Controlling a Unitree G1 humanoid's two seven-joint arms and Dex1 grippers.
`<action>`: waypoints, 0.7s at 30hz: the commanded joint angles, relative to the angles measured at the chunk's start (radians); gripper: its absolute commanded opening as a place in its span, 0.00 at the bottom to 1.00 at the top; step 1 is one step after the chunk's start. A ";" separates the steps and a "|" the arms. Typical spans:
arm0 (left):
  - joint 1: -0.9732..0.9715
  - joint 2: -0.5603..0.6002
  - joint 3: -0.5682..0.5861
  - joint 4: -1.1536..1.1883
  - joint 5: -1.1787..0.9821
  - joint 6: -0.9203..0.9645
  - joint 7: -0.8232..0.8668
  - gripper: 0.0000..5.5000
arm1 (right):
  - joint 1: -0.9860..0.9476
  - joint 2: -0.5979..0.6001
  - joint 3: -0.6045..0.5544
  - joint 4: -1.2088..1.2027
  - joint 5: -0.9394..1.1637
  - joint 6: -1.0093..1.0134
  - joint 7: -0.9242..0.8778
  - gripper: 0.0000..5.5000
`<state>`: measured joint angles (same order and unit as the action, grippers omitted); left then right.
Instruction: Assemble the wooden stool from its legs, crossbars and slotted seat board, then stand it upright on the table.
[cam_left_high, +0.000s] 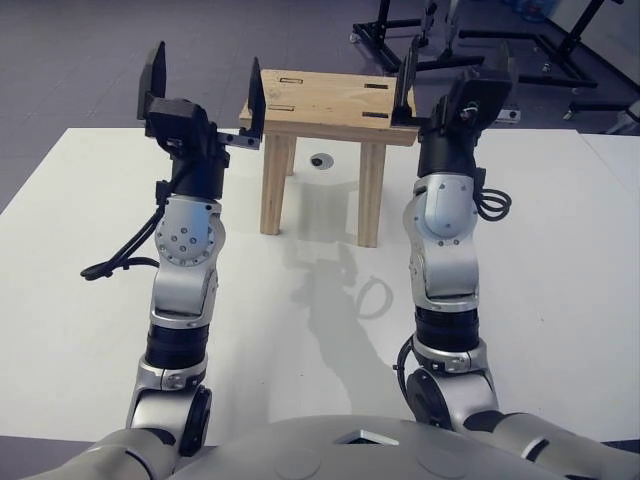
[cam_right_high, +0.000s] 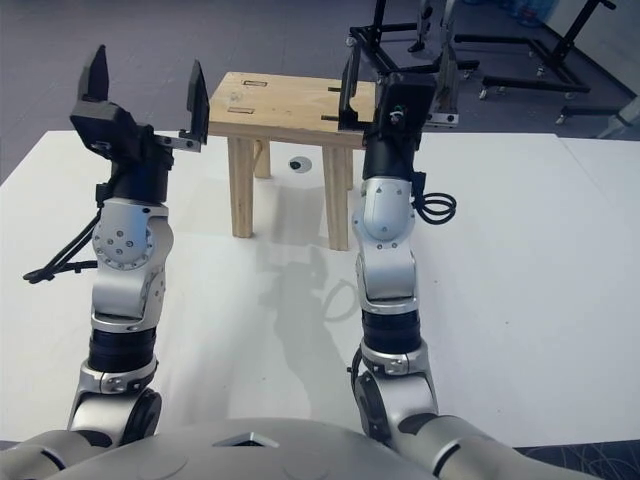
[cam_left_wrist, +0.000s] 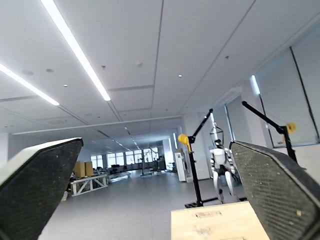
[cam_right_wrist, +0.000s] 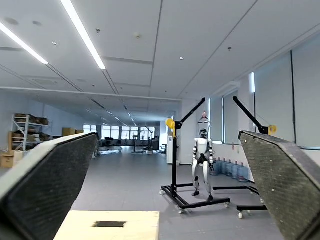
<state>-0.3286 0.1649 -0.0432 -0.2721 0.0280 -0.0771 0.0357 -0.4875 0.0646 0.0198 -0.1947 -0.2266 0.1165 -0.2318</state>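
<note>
Assembled stool (cam_left_high: 322, 125), pale wood: I see it standing upright on its legs (cam_left_high: 372, 194) at the table's (cam_left_high: 560, 260) far centre, slotted seat board (cam_left_high: 330, 92) level on top.

Silver arms (cam_left_high: 185, 250), black cables (cam_left_high: 115, 262), black left claw (cam_left_high: 205, 75), black right claw (cam_left_high: 455, 70)

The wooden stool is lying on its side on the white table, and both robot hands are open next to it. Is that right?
Not quite. The stool is not lying on its side. It stands upright on the table, as the left eye view shows. The rest is right: the left gripper and the right gripper are both open, one on each side of it.
</note>
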 joint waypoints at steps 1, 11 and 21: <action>-0.034 -0.015 0.013 0.029 0.012 0.000 0.000 0.98 | -0.051 0.009 -0.022 0.026 0.031 0.032 0.003 0.94; 0.024 -0.077 0.030 0.084 -0.069 -0.048 -0.063 0.98 | -0.062 -0.063 0.011 0.056 -0.075 -0.087 -0.012 0.94; 0.012 -0.097 0.032 0.209 -0.045 -0.158 -0.076 0.98 | -0.089 -0.081 -0.008 0.102 -0.055 -0.109 0.007 0.94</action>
<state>-0.3152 0.0723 -0.0042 -0.0868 -0.0320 -0.2128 -0.0388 -0.5421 -0.0104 0.0113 -0.1130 -0.2866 0.0189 -0.2287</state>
